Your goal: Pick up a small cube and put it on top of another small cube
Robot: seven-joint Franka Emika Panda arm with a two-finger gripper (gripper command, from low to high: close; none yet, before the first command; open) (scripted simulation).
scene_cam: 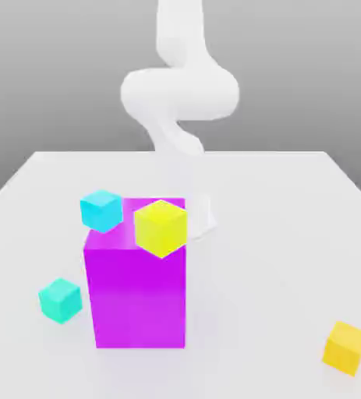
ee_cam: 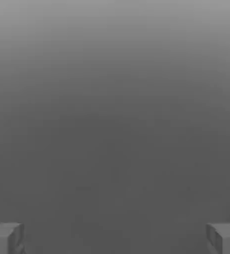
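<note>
Several small cubes show in the exterior view. A cyan cube (scene_cam: 101,210) sits at the top left corner of a tall magenta block (scene_cam: 136,296). A yellow cube (scene_cam: 161,227) is at the block's top right edge, and I cannot tell whether these two rest on the block. A teal cube (scene_cam: 60,300) lies on the table to the exterior view's left of the block. An orange-yellow cube (scene_cam: 345,347) lies near the front right. In the hand view my gripper (ee_cam: 115,238) is open, its fingertips (ee_cam: 5,237) far apart with nothing between them, facing plain grey background.
The white arm (scene_cam: 179,93) rises behind the magenta block, at the back of the white table (scene_cam: 277,234). The table's edges run along the far side and both flanks.
</note>
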